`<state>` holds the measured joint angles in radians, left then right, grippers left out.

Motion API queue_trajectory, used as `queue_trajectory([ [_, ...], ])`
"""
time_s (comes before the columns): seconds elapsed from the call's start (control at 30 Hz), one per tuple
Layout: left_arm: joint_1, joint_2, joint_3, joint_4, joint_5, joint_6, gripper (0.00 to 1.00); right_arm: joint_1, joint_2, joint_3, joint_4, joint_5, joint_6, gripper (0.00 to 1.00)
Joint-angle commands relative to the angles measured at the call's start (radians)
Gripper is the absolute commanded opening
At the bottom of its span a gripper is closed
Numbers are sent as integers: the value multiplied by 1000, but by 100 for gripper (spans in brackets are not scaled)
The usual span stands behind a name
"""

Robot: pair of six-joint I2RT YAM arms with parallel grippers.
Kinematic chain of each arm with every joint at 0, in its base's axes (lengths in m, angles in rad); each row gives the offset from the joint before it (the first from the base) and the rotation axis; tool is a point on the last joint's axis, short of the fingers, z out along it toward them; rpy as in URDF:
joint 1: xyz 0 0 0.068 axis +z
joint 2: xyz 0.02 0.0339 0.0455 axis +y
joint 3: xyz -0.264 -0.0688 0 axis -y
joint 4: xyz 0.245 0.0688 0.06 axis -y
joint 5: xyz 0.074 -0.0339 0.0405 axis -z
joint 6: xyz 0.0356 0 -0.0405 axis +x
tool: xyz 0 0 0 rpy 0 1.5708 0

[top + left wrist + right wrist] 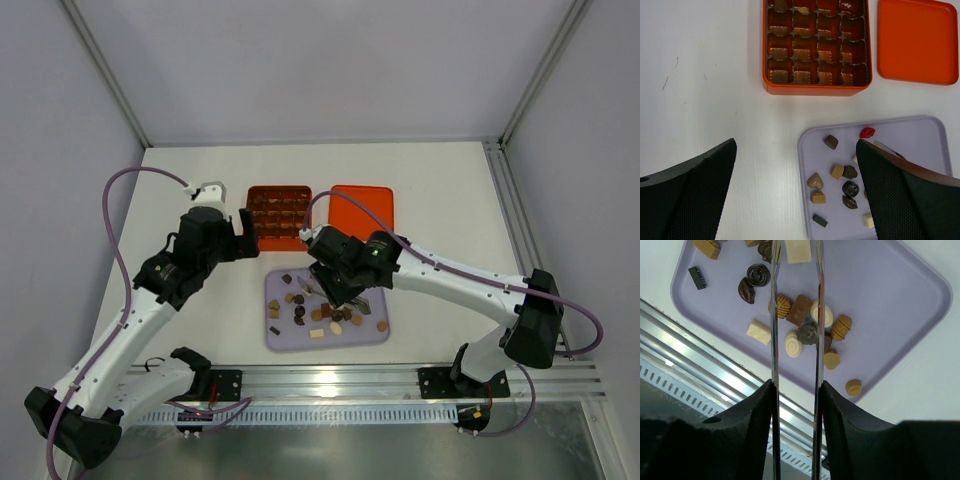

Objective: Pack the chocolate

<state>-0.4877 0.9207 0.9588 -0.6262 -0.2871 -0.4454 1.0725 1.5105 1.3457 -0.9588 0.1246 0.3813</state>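
Note:
Several chocolates (300,312) in dark brown, tan and cream-white lie on a lilac tray (280,338). The left wrist view shows a red one (867,132) near the tray's far edge. The orange gridded box (279,212) stands behind the tray, with most cells bare and a piece or two in its far row (781,5). My right gripper (335,295) hangs low over the tray. Its thin metal blades (774,315) stand part open and empty. My left gripper (795,200) is open and empty, above the table at the tray's left edge.
The flat orange lid (362,210) lies to the right of the box, and also shows in the left wrist view (917,42). An aluminium rail (330,378) runs along the near table edge, just in front of the tray. White table lies to the left (700,75).

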Motion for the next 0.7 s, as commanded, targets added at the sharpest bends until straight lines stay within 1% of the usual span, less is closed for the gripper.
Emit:
queue_trajectory([
  [0.0,8,-5,-6,25,8,-7,100,7,5,1,11,-10,10,44],
  [0.67,8,-5,-6,23,11,-7,100,12,60,-17,31,-17,-4,44],
])
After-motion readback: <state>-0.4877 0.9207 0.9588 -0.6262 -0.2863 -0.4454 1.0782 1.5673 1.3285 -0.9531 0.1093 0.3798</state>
